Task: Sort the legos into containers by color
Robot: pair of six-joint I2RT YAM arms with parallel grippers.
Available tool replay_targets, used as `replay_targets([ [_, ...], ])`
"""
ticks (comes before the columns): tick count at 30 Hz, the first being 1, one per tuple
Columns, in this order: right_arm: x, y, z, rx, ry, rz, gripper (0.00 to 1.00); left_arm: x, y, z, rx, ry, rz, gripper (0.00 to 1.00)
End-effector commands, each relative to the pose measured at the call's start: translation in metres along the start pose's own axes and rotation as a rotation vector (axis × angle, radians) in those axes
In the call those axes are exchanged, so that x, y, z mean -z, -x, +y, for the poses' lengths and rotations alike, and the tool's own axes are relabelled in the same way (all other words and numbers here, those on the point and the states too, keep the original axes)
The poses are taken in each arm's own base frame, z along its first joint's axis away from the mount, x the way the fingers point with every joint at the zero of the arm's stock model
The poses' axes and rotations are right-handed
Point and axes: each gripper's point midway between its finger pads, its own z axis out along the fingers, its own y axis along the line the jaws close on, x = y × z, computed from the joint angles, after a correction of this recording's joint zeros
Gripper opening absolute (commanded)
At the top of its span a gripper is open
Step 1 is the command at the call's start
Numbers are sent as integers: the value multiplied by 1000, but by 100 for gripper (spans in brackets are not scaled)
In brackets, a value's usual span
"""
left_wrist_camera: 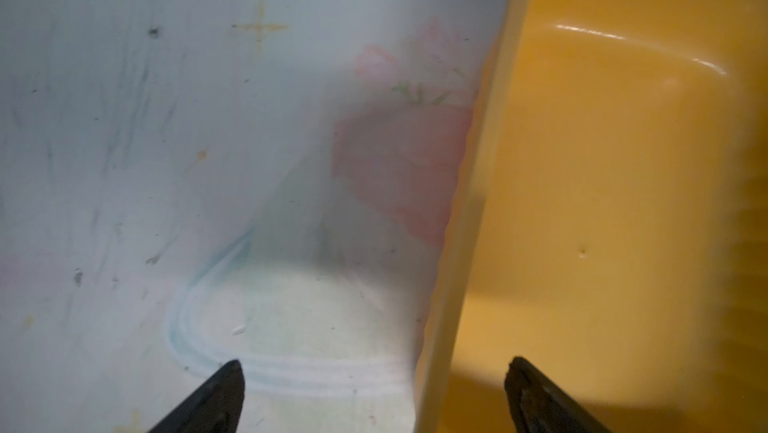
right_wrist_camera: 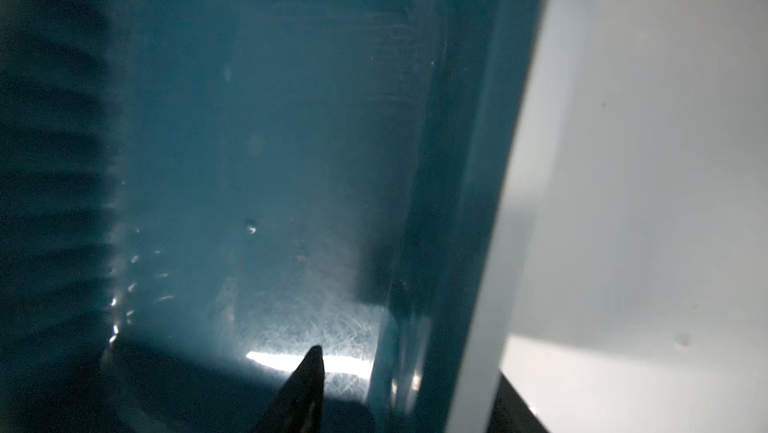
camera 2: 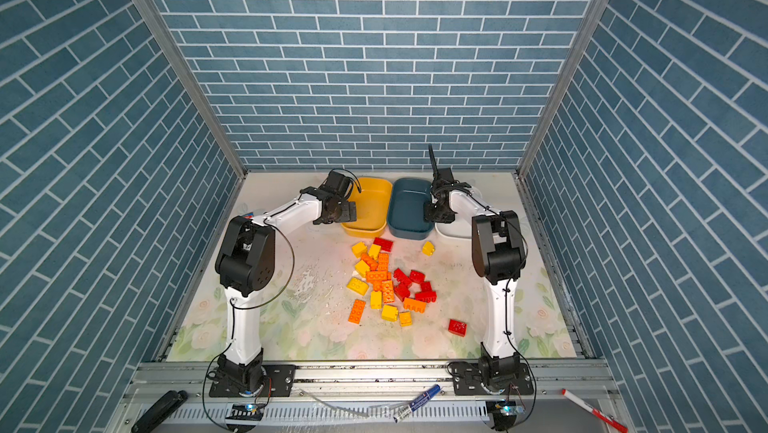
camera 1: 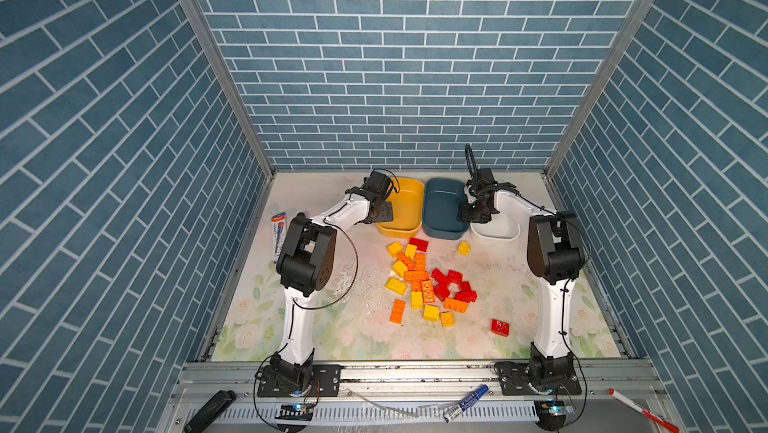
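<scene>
1. left gripper (left_wrist_camera: 374, 364): jaws spread wide, empty. one fingertip (left_wrist_camera: 224, 385) hangs over the table mat (left_wrist_camera: 124, 160), the other over the floor of the yellow tub (left_wrist_camera: 602, 202); the tub's side wall runs between them.
2. right gripper (camera 1: 470, 214): its jaws stand about half open; i cannot tell whether they are moving. the right wrist view shows one fingertip (right_wrist_camera: 309, 372) inside the teal tub (right_wrist_camera: 249, 140); its partner, partly cut off by the rim, shows over the white tub (right_wrist_camera: 644, 160). no brick shows there.
3. in both top views the three tubs sit side by side at the far edge of the mat; the floors i can see are bare. the right arm covers part of the white one.
4. legos (camera 1: 424, 281): all lie loose on the mat, between the tubs and the arm bases, most in one touching heap. a red brick (camera 1: 500, 326) and a yellow brick (camera 1: 464, 248) lie apart from it.
5. handling, my judgement: the bricks look light, rigid and glossy, so they tolerate a firm pinch but may skid out. i take hold across two flat opposite side walls, low on the body, not over the studs.
6. the outliers offer clear finger room; in the heap a descending finger is likely to shove neighbours.
</scene>
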Motion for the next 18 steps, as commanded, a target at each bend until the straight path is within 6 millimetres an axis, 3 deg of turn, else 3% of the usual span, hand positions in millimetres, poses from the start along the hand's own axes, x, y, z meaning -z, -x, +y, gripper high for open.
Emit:
replay_targets([
  [1, -10, -5, 19, 49, 3, 42, 53, 13, 1, 28, 20, 68, 0, 99],
  [4, -15, -5, 30, 82, -17, 49, 52, 16, -7, 47, 49, 136, 13, 99],
  [8, -19, -5, 28, 106, -87, 52, 52, 19, -22, 72, 116, 216, 45, 99],
  [18, -8, -13, 12, 189, -186, 78, 52, 23, -50, 85, 219, 249, 85, 99],
])
